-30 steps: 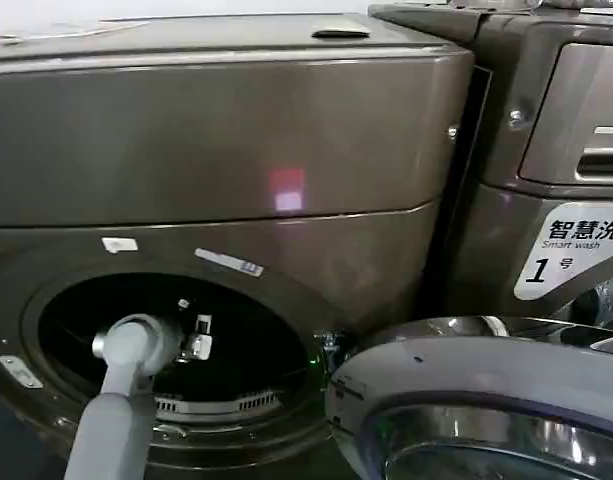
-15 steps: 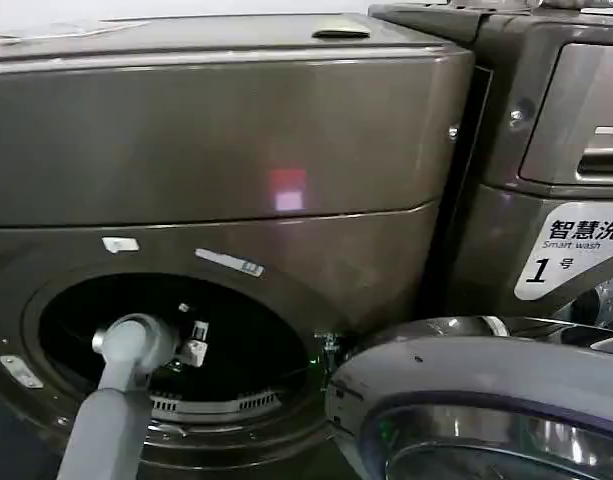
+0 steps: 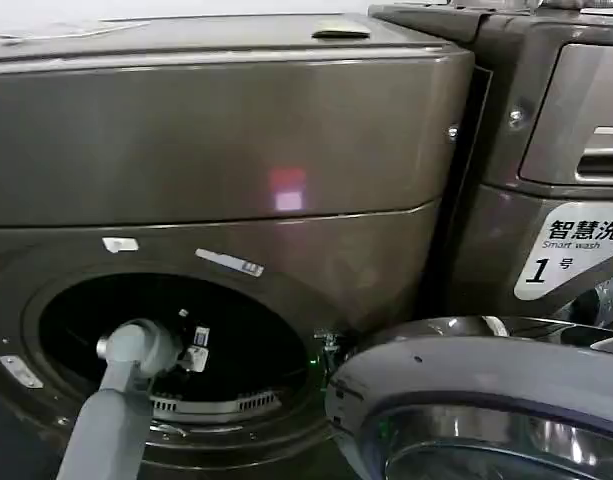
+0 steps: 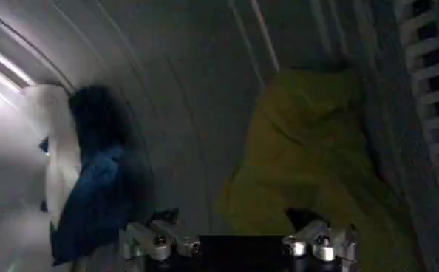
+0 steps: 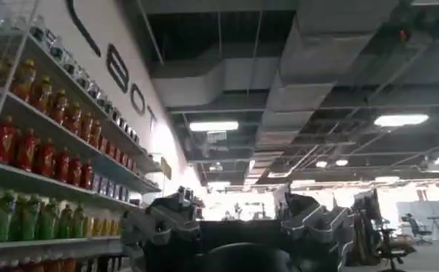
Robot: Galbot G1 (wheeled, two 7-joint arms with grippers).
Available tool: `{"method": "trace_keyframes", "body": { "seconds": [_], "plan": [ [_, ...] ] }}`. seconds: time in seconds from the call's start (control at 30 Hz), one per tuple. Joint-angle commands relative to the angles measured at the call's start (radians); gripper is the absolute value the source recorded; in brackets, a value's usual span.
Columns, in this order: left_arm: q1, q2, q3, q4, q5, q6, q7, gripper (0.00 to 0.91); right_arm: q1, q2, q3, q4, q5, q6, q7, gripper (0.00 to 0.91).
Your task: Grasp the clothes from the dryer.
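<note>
Reaching a little deeper into the dryer [image 3: 216, 180] than a moment ago: left gripper [image 4: 238, 240], jaws spread open, empty. Inside the drum, yellow-green cloth [image 4: 308, 162] just ahead, navy-and-white piece [image 4: 94, 192] alongside. Probably closing in. Right gripper [image 5: 238, 233] parked elsewhere, open.

The large bronze-grey metal dryer [image 3: 226, 160] carries the clothes inside its round dark drum [image 4: 197, 111]. On the curved ribbed metal wall of the drum lie two soft fabric pieces, well apart from each other. The bright yellow-green cloth [image 4: 308, 162] rests crumpled near a slotted white grille [image 4: 434, 96]. The dark navy cloth with a white part [image 4: 94, 185] lies against the opposite side of the wall.
</note>
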Motion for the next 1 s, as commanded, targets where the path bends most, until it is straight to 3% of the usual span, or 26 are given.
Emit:
{"method": "trace_keyframes", "body": {
  "seconds": [0.03, 0.93, 0.97, 1.0],
  "plan": [
    [0.000, 0.005, -0.001, 0.046, -0.071, 0.018, 0.003, 0.907, 0.002, 0.002, -0.002, 0.004, -0.001, 0.000, 0.001, 0.907],
    [-0.038, 0.007, 0.014, 0.215, -0.141, 0.042, 0.003, 0.907, 0.006, 0.010, -0.022, 0.012, -0.019, 0.003, 0.002, 0.907],
    [-0.038, 0.007, 0.012, 0.216, -0.146, 0.043, 0.003, 0.876, 0.005, 0.011, -0.023, 0.012, -0.019, 0.003, 0.002, 0.907],
    [-0.039, 0.008, 0.012, 0.218, -0.154, 0.041, 0.003, 0.489, 0.007, 0.011, -0.024, 0.013, -0.019, 0.003, 0.002, 0.907]
  ]
}}
